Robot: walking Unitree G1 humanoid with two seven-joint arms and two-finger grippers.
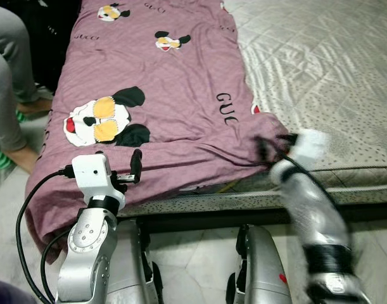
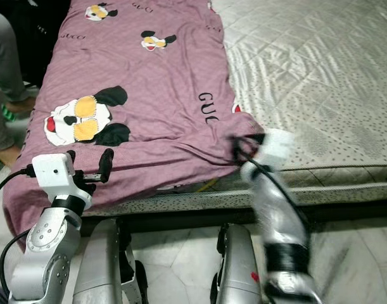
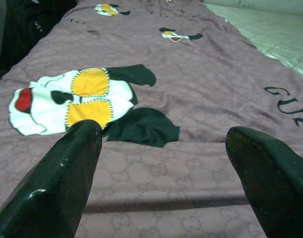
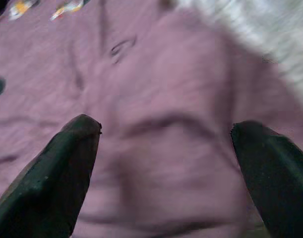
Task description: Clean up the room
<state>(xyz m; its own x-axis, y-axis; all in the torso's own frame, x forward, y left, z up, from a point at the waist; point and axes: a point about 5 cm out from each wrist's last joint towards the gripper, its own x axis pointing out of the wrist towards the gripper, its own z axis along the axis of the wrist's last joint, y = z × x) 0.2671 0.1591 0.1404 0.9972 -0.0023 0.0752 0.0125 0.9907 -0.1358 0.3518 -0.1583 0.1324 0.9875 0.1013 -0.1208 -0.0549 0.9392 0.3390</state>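
Where the bed meets the tiled floor (image 1: 199,244), we record one mauve blanket (image 1: 174,95), laid lengthwise over the left part of the mattress (image 1: 320,76) and hanging over its near edge and left side.

Item, blanket: mauve ground with a faint repeating tone-on-tone pattern. Printed on it are cartoon mouse heads in white, black, yellow and red; the largest (image 1: 101,121) lies near the foot end, two smaller ones (image 1: 171,41) further up. Black lettering (image 1: 226,109) runs along the right margin. The surface is lightly creased, and the near right corner (image 1: 266,136) is bunched at the mattress edge.

Item, mattress: pale quilted cover, bare to the right of the blanket, speckled side panel below.

Item, left gripper (image 1: 120,170): raised at the foot of the bed, just in front of the draped blanket edge, fingers (image 3: 67,173) wide apart, with nothing between them.

Item, right gripper (image 4: 166,168): at the bunched corner of the blanket, blurred, fingers (image 4: 62,168) spread apart over the mauve cloth; we cannot tell whether they touch it.

Item, person: grey-trousered legs (image 1: 6,76), sitting at the left of the bed.
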